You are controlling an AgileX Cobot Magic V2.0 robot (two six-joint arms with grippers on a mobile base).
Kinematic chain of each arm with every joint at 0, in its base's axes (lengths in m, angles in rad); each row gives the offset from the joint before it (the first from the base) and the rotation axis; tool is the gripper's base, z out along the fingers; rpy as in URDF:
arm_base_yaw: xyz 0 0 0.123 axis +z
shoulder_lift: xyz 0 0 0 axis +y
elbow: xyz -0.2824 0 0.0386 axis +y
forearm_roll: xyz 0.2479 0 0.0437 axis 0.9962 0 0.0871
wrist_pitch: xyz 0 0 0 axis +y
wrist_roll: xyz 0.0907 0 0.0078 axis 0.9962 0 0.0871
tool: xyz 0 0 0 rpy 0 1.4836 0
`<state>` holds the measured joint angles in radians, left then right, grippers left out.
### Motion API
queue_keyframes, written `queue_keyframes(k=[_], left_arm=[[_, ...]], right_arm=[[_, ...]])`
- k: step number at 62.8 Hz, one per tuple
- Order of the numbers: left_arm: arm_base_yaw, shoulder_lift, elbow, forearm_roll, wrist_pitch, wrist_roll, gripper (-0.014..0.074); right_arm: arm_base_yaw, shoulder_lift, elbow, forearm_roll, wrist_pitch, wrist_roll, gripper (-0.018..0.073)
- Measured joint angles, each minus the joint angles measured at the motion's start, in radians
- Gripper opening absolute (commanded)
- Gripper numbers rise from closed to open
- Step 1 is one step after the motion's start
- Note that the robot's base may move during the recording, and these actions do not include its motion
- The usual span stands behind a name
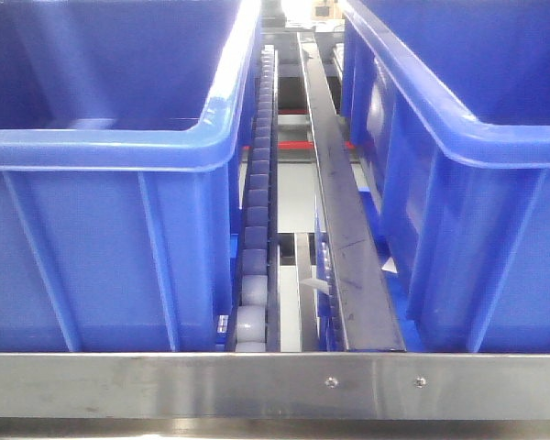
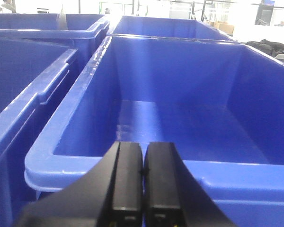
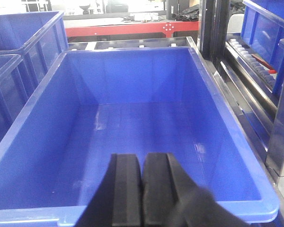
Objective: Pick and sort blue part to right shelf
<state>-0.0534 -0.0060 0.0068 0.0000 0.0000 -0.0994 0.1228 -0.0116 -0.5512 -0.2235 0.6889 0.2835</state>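
Note:
The blue part is not in any view. The right shelf shows in the front view as a steel front rail with screws, a roller track and two large blue bins. In the left wrist view my left gripper is shut with nothing between its black fingers, poised over the near rim of an empty blue bin. My right gripper is shut too and holds nothing, above the near edge of another empty blue bin.
More blue bins stand to the left of the left gripper and behind it. A steel divider bar runs between the two bins. Rack posts and a roller track stand to the right of the right gripper's bin, with a red beam behind.

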Motion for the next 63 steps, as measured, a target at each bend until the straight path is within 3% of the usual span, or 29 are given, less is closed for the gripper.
queue_keyframes(k=[8,26,43,63], left_arm=[[0.000,0.000,0.000,0.000,0.000,0.000,0.0125],[0.000,0.000,0.000,0.000,0.000,0.000,0.0125],[0.000,0.000,0.000,0.000,0.000,0.000,0.0125],[0.000,0.000,0.000,0.000,0.000,0.000,0.0125]], right_arm=[[-0.009,0.000,0.064,0.026,-0.075,-0.012,0.0043],[-0.080,0.000,0.357,0.223,-0.393,-0.249,0.0043],[-0.121,0.000,0.560,0.232,-0.555,-0.266,0.0043],[-0.121,0.000,0.581,0.233,-0.588,-0.266,0.0043]])
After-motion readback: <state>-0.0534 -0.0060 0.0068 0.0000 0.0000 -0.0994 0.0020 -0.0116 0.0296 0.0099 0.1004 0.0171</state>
